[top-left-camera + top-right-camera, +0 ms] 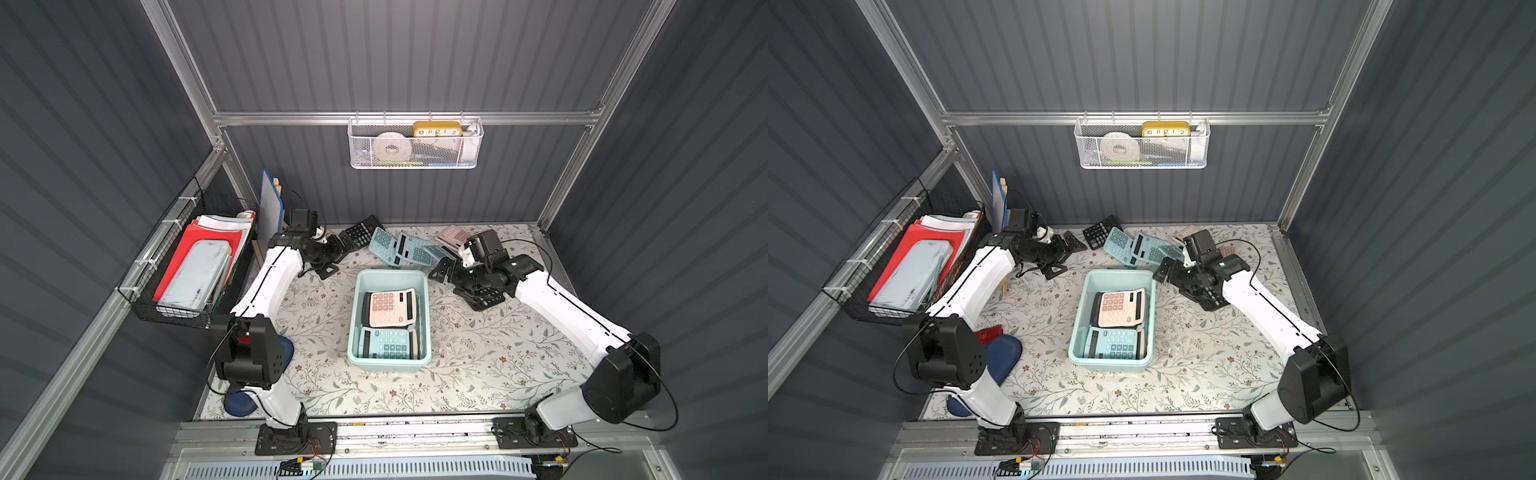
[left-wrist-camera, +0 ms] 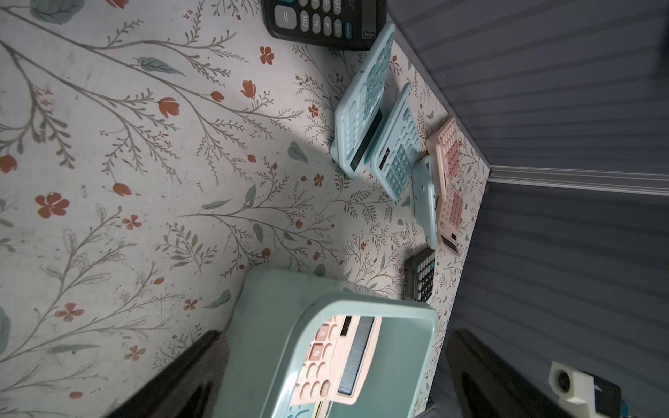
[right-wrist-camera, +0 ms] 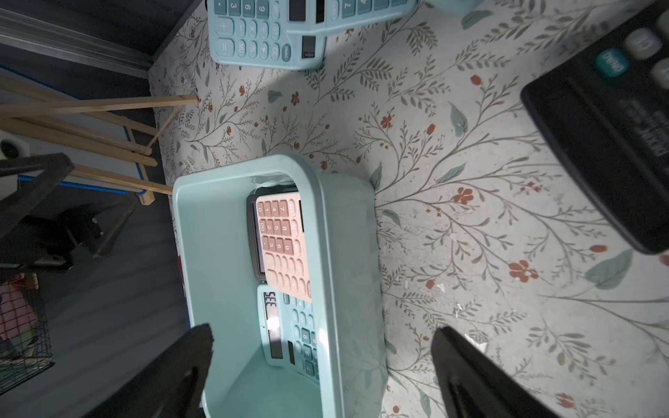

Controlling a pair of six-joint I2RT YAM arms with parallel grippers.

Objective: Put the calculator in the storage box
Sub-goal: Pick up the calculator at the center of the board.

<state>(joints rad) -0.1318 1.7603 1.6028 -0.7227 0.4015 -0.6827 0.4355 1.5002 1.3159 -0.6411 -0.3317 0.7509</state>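
Observation:
The pale mint-blue storage box stands mid-table. Inside it a pink calculator lies on a black one, and a blue calculator lies nearer the front. Several loose calculators lie along the back wall: a black one, blue ones and a pink one. My left gripper hovers open and empty at the box's far-left corner. At the far-right corner my right gripper is open and empty too.
A white mesh wall basket with a clock hangs on the back wall. A black wire basket of folders hangs on the left wall. A blue board on a wooden easel stands at the back left, and another black calculator lies near my right gripper.

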